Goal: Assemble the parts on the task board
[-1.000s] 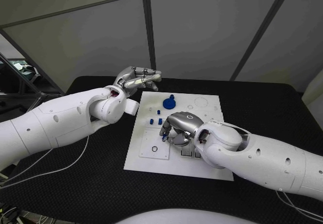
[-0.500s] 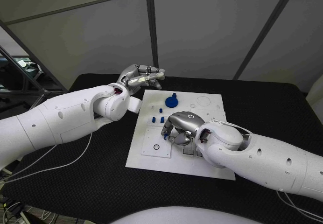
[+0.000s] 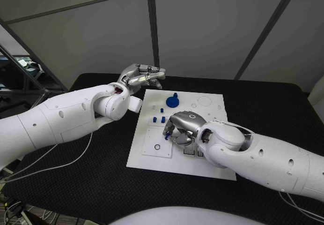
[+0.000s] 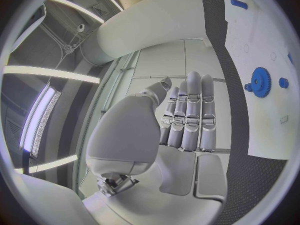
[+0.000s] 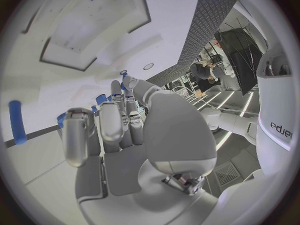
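My right robot hand [image 3: 181,130] over task board [image 3: 182,136] centre; left robot hand [image 3: 140,76] off far-left corner.
Left: fingers straight, empty. Right: grip unclear, palm hides parts beneath.

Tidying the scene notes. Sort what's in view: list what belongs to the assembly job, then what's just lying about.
Belongs to the job:
task board
blue gear
small blue pegs
right hand, over the board
left hand, beyond the board's far corner

Just lying about:
black table
white cable

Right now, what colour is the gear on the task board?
Blue gear; the left wrist view shows it best.
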